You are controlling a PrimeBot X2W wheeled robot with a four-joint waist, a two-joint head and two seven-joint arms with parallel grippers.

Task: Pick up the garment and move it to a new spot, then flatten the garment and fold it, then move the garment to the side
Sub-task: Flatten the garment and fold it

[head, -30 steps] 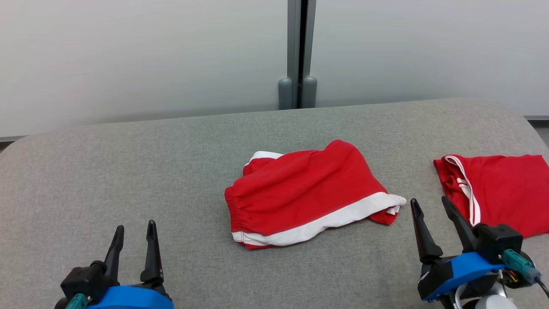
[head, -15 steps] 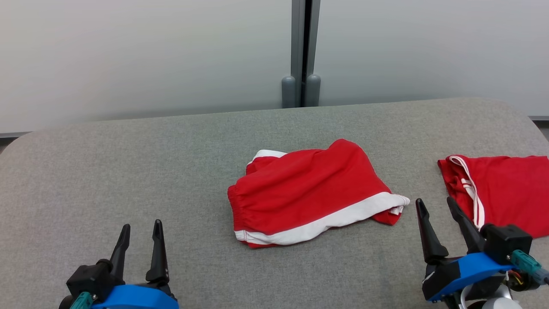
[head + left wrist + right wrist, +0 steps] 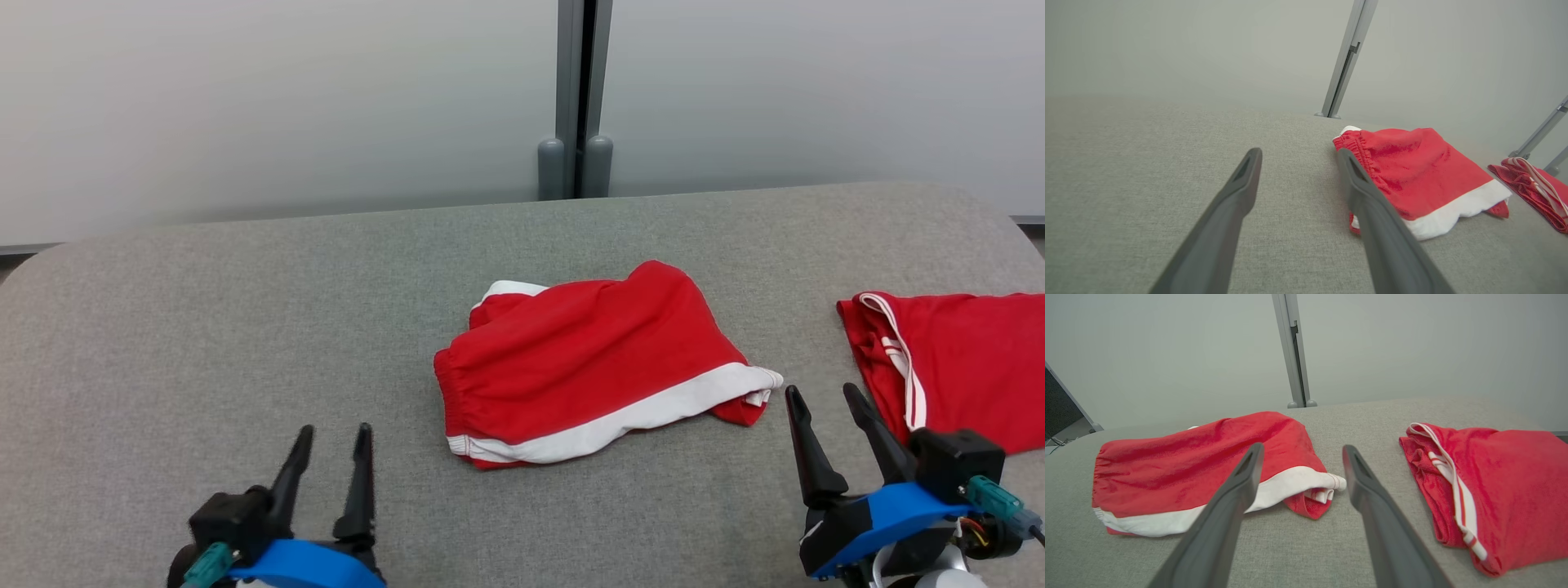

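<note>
Head view: red shorts [image 3: 588, 363] lie crumpled at the middle of the grey padded surface [image 3: 204, 327]. Left gripper [image 3: 335, 428] and right gripper [image 3: 820, 389] stand wide, empty.

Left wrist view: waistband [image 3: 1359, 143] is nearest; a shallow pinch may slip.

Right wrist view: second red garment [image 3: 1474, 490] lies close by; the right gripper could seize it instead.
</note>
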